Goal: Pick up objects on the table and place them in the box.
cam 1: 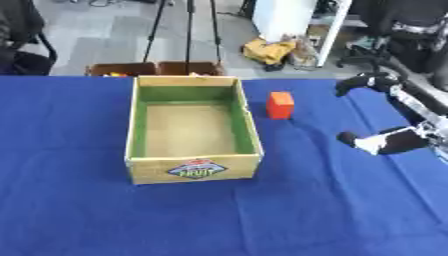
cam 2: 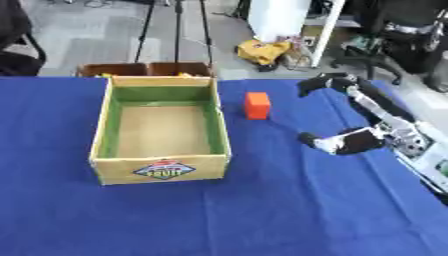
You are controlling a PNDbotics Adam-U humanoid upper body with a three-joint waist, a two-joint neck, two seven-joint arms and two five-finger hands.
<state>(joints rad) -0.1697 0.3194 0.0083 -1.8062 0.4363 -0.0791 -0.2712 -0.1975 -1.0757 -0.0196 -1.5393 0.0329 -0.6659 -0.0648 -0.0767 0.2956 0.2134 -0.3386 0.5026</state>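
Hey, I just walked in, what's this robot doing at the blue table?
It is clearing the table into the wooden box, which looks empty. One orange block stands on the blue cloth just right of the box, untouched. The right robot hand hovers to the block's right, holding nothing. The left robot hand is out of view.

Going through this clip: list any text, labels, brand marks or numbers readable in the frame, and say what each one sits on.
Box front label: a diamond-shaped sticker on the near wall of the wooden box, with a red top and pale lettering on a dark band. It reads "FRUIT".

Orange block: no marking visible.

Blue tablecloth: no text.

Right hand: no readable marking.

Nothing else carries legible writing.
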